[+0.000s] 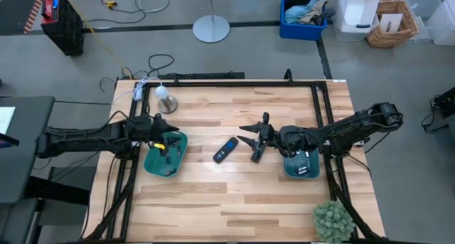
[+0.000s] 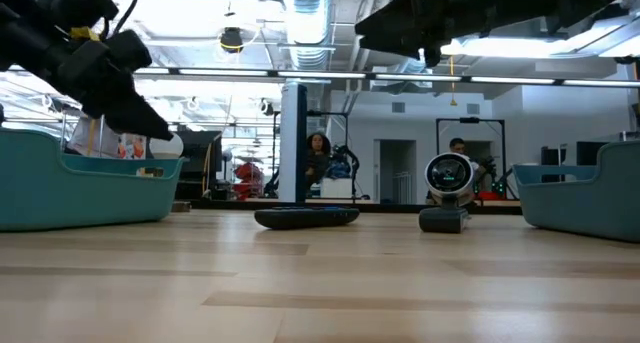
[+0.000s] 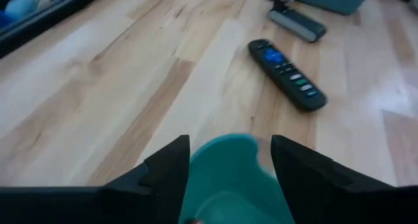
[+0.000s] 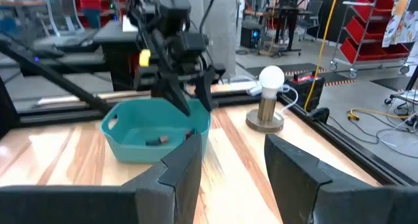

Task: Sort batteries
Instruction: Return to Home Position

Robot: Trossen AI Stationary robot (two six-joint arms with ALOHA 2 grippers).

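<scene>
My left gripper (image 1: pixel 168 147) hangs open over the left teal tray (image 1: pixel 156 162), fingers slanting forward; the left wrist view shows the tray's rim (image 3: pixel 225 149) below its gap (image 3: pixel 228 160). The right wrist view shows it (image 4: pixel 191 98) above that tray (image 4: pixel 130 129), where a small dark battery (image 4: pixel 157 140) lies on the floor. My right gripper (image 1: pixel 255 134) is open above bare wood between the black remote (image 1: pixel 226 150) and the right teal tray (image 1: pixel 301 164), its gap (image 4: pixel 235 162) holding nothing. Other batteries are visible.
A black flashlight (image 2: pixel 445 219) lies by the right gripper, the remote (image 2: pixel 306 217) mid-table. A bulb lamp (image 1: pixel 166 99) stands far left of centre, a small plant (image 1: pixel 333 220) at the near right corner. Bare wood (image 1: pixel 234 208) runs along the near edge.
</scene>
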